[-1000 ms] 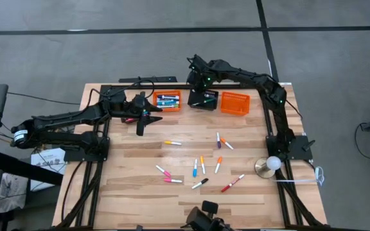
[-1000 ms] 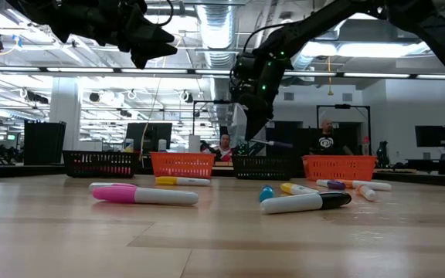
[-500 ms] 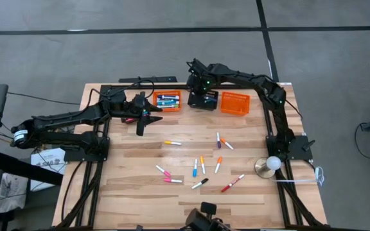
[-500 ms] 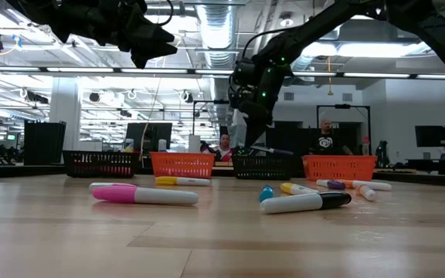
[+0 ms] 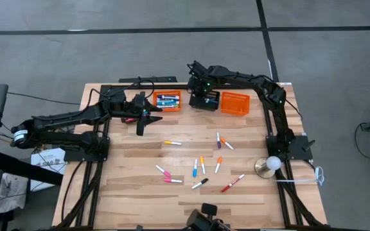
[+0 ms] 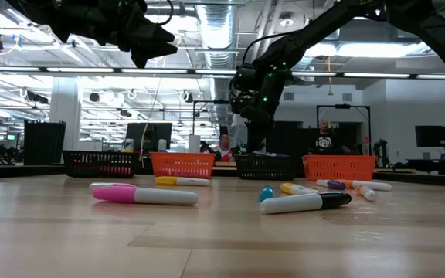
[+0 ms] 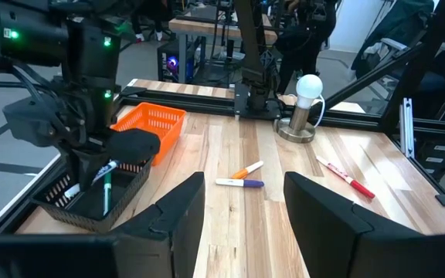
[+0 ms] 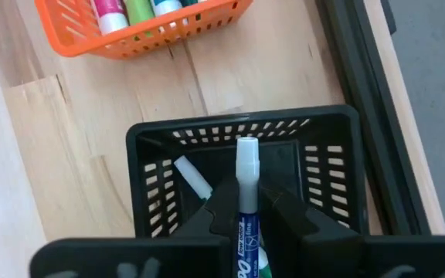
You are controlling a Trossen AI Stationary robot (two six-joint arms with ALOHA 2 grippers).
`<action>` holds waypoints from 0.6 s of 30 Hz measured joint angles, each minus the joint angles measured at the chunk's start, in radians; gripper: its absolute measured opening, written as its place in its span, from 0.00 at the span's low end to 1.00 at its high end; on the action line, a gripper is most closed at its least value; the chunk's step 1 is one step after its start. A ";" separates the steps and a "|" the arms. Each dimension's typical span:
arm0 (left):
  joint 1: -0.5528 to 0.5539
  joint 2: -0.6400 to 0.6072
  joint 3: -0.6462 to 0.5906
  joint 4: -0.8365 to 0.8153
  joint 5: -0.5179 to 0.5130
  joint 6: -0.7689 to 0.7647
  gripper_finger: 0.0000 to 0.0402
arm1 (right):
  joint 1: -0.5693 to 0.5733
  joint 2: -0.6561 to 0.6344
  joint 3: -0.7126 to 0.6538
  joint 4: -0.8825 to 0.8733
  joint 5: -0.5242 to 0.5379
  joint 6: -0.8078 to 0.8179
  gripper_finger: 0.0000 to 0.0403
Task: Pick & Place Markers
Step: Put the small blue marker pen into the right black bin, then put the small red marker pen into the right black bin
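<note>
My right gripper (image 5: pixel 201 96) (image 6: pixel 255 133) hangs over the middle black basket (image 5: pixel 205 101) (image 8: pixel 338 177) at the table's far edge, shut on a marker (image 8: pixel 246 202) with a white end and a blue-printed barrel. A white marker (image 8: pixel 193 177) lies in that basket. Several loose markers (image 5: pixel 195 168) (image 6: pixel 144 194) lie flat on the wooden table. My left gripper (image 5: pixel 141 125) (image 7: pixel 243 179) is open and holds nothing. It hovers above the table's far left part, near the left orange basket (image 5: pixel 167 100), which has markers in it. My right gripper pinches the marker's barrel (image 8: pixel 245 224) between its two fingers, coming from above and pointing down. The marker lies across the fingers, not far from level, and its white end (image 8: pixel 247 154) sticks out to the side over the black basket. Whether that end touches the basket's floor, I cannot tell.
A row of baskets stands along the far edge: black (image 6: pixel 101 163), orange (image 6: pixel 182 164), black (image 6: pixel 267 166), orange (image 5: pixel 235 102) (image 6: pixel 340 167). A lamp with a round white bulb (image 5: pixel 272 164) (image 7: pixel 307 91) stands by the right edge. A black frame rail borders the table. People show in the room behind.
My right gripper has come down toward the black basket and lowered its marker, still not far from level, so the marker's free end now sits closer to the basket. It has stayed shut on the marker.
</note>
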 joint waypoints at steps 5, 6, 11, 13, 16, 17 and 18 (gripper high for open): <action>0.000 0.000 0.000 0.000 0.000 0.000 0.44 | 0.000 0.000 -0.001 0.013 -0.001 0.004 0.10; 0.000 0.000 0.000 0.000 0.000 0.000 0.44 | 0.000 0.000 -0.001 0.012 -0.001 0.003 0.11; 0.000 0.000 0.000 0.000 0.000 0.000 0.44 | 0.000 0.000 -0.001 0.005 -0.003 -0.003 0.14; 0.000 0.000 0.000 0.000 0.000 0.000 0.44 | 0.000 0.000 -0.001 0.000 -0.003 -0.003 0.15; 0.000 0.000 0.000 0.000 0.000 0.000 0.44 | 0.000 0.000 -0.001 -0.007 -0.007 -0.002 0.17; 0.000 0.000 0.000 0.000 0.000 0.000 0.44 | 0.000 0.000 -0.001 -0.008 -0.007 0.002 0.18; 0.000 0.000 0.000 0.000 0.000 0.000 0.44 | 0.000 0.000 -0.001 -0.008 -0.007 0.006 0.18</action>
